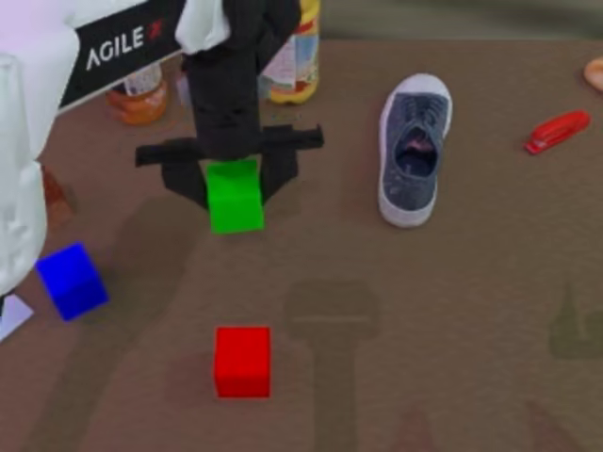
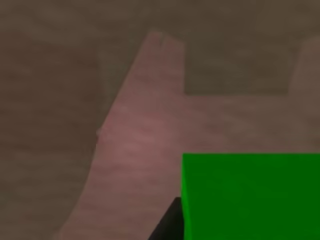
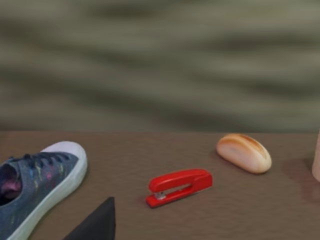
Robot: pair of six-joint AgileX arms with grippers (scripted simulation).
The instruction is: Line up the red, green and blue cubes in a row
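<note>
Above brown table [image 1: 452,311], green cube [image 1: 235,196] square in left gripper [image 1: 233,184].

The one legible marking is "AGILE" in white capitals on a black band [image 1: 118,49] along the left arm [image 1: 38,85], seen in the top view; a small red mark follows the letters, too unclear to read. Two bottles at the tabletop's far edge carry labels: the orange bottle [image 1: 137,99] and the yellow bottle [image 1: 297,61], but their print is too small to make out. The wrist views show no writing.
</note>
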